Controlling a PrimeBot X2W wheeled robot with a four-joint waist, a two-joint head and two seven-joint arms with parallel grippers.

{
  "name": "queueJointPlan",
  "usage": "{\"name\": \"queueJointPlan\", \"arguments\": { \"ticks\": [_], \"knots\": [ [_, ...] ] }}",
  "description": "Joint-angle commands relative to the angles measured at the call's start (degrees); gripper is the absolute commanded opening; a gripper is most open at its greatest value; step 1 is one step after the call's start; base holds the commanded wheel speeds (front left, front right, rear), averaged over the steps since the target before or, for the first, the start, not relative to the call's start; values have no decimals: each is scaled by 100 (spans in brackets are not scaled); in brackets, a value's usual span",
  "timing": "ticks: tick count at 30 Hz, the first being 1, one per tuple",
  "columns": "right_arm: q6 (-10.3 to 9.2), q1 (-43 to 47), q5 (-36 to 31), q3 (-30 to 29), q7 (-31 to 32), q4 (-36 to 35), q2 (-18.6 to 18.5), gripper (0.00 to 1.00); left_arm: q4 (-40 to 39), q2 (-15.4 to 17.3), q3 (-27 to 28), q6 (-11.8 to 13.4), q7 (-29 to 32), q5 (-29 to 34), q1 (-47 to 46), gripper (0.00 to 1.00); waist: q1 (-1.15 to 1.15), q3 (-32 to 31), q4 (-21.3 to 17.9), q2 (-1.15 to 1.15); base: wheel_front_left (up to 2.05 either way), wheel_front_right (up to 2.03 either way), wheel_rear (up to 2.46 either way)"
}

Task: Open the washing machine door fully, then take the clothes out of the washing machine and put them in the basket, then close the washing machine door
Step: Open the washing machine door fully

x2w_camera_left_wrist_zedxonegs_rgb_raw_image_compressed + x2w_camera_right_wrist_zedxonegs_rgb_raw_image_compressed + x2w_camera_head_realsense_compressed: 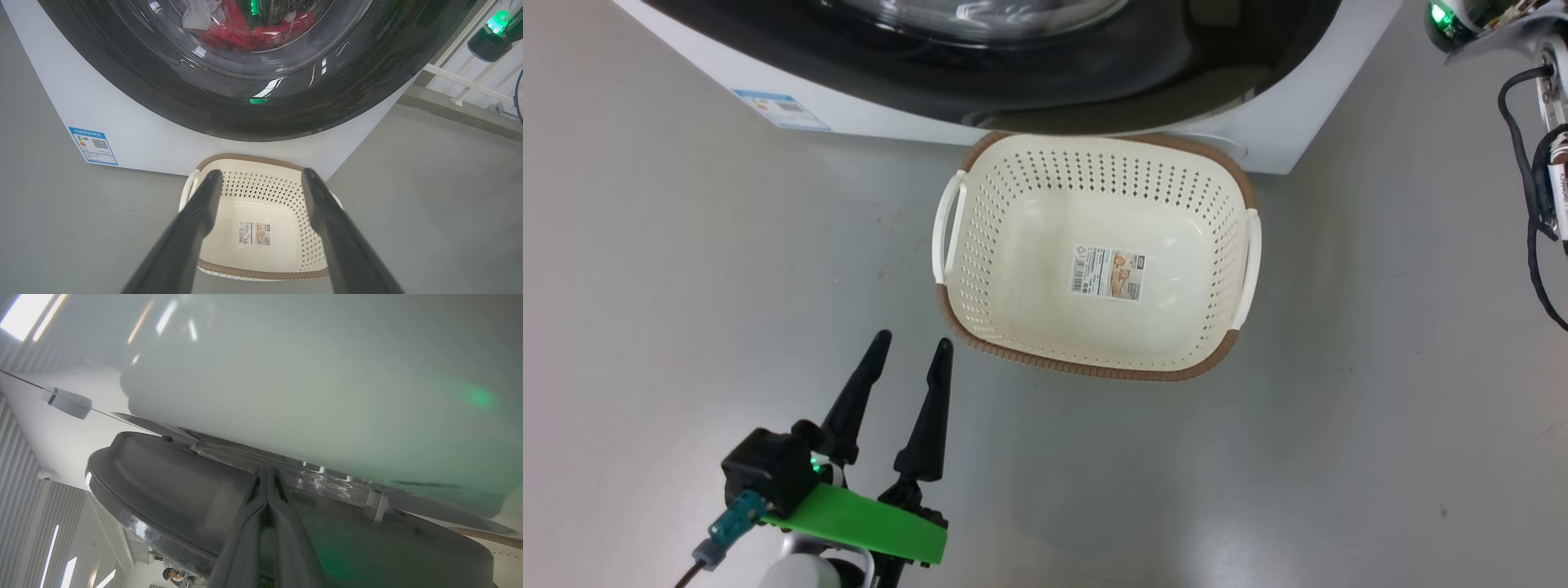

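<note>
Two claws: our left claw (912, 341) spreads wide near the basket (980, 269); our right claw (267, 473) sits shut by the washing machine door (155, 473).

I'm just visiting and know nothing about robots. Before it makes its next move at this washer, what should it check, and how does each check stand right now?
1. Washing machine door fully open: not ok; it covers the drum mouth.
2. Clothes inside to fetch: ok; red and white fabric shows behind the glass.
3. Basket upright, empty, in front of the washing machine: ok.
4. Left gripper open and holding nothing: ok.
5. Right gripper shut, fingertips at the door's edge: ok.
6. Right gripper hooked behind that edge: cannot tell.
</note>
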Motion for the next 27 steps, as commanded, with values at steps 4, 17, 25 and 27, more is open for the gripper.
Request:
{"name": "queueJointPlan", "arguments": {
  "ticks": [4,17,25,27],
  "knots": [
    [25,250,-54,122,207,-209,194,0,-91,89,181,-23,-69,-67,39,100,0,-189,8,0,0,0,0],
    [25,1106,-56,105,548,-585,228,0,-131,89,88,-35,-69,-25,360,100,0,-743,11,0,0,0,0],
    [25,1690,-52,191,774,-817,403,0,-98,89,86,-17,-69,114,542,100,0,-1125,-42,0,0,0,0],
    [25,1765,-47,207,817,-843,427,0,-102,89,83,-11,-69,131,564,100,0,-1171,-48,0,0,0,0]
  ]
}}
